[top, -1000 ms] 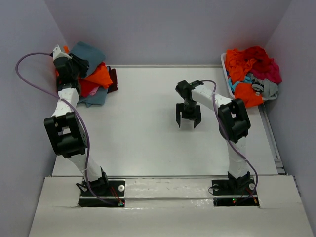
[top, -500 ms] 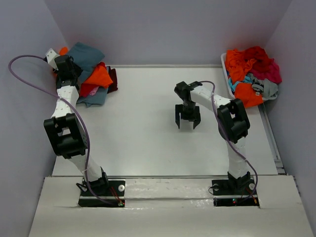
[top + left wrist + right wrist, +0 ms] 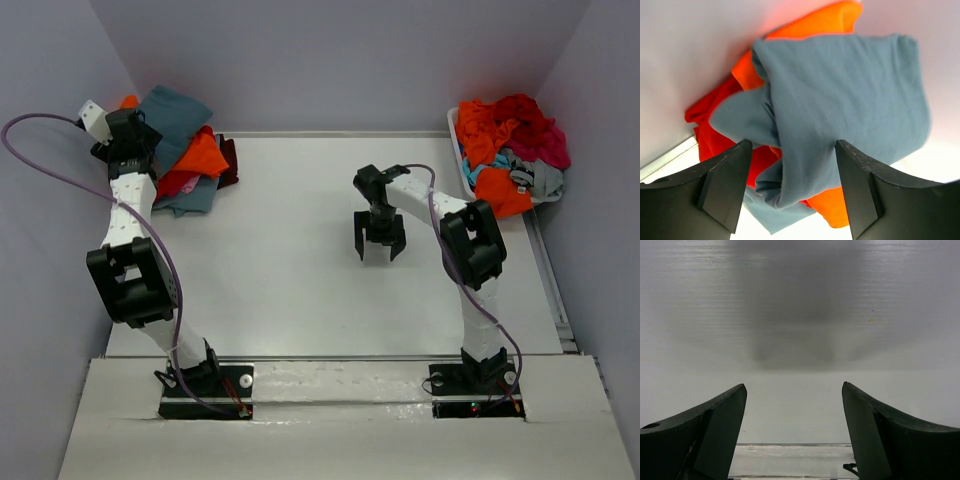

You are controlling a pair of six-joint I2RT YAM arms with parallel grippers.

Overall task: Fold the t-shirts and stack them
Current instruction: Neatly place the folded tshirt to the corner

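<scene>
While its jaws stand spread with nothing between them, the left tool (image 3: 792, 147) hangs over a slate-blue t-shirt (image 3: 850, 100). This lies creased atop an orange t-shirt (image 3: 830, 20) and a red t-shirt (image 3: 715, 130) at the surface's (image 3: 300, 290) far left corner. The right tool (image 3: 381, 252), likewise spread and empty, hovers mid-surface. A tangled heap (image 3: 505, 135) of orange, red, magenta, teal and grey fills a white bin (image 3: 456, 145) far right.

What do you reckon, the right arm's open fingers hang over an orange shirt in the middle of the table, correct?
Not quite. The right arm's open fingers hang over bare table, not over an orange shirt, as the right wrist view shows. The orange shirts lie only in the piles at the far corners.
</scene>
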